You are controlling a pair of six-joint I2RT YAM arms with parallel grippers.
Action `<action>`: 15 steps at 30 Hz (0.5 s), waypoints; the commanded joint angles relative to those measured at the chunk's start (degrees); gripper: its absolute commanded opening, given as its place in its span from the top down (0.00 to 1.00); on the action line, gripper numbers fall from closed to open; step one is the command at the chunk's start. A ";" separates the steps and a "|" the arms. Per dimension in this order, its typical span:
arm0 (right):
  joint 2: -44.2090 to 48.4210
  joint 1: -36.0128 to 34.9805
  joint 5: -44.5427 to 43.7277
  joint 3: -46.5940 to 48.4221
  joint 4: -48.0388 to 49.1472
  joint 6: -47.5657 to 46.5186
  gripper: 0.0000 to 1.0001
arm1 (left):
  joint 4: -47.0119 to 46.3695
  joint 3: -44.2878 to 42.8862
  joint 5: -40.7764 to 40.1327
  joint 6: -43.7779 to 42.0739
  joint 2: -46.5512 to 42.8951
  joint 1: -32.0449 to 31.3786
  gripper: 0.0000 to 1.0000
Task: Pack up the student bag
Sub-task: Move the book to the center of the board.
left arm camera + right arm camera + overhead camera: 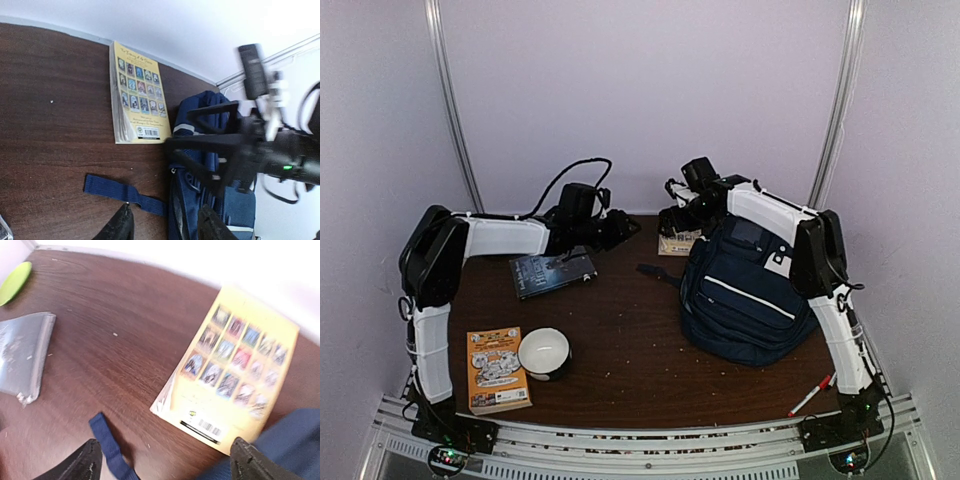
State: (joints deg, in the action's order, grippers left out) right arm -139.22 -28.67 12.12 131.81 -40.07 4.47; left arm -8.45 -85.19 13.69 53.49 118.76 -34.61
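Observation:
The student bag (750, 295) is a navy backpack with white stripes, lying at the right of the table. Its blue strap (120, 192) trails left across the wood. My left gripper (620, 230) hovers at the back centre. In the left wrist view it (167, 227) is open above the strap and the bag's edge (200, 210), holding nothing. My right gripper (672, 222) is over a yellow book (678, 243) just behind the bag. It (167, 467) stands wide open and empty, with the yellow book (235, 375) and the strap (107, 445) below it.
A dark book (552, 272) lies left of centre. An orange booklet (497, 370) and a white bowl (544, 352) sit near the front left. A red marker (810, 396) lies at the front right. A lime-green object (15, 282) shows at the right wrist view's edge.

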 commanded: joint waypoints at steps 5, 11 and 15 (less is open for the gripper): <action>-9.20 -0.54 -2.46 8.43 -2.85 12.14 0.28 | -3.05 5.51 -0.51 -2.87 -8.54 -0.50 0.53; -11.92 -0.69 -3.13 11.21 -0.93 14.48 0.36 | -2.28 4.81 0.80 -2.12 -9.62 -0.53 0.53; -12.48 -0.71 -3.00 12.25 -0.70 14.82 0.47 | -1.39 3.54 2.65 -0.16 -10.22 -0.48 0.52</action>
State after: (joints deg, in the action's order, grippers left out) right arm -150.93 -29.08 10.37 142.19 -42.00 17.34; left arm -8.99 -80.25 14.31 52.16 110.48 -34.89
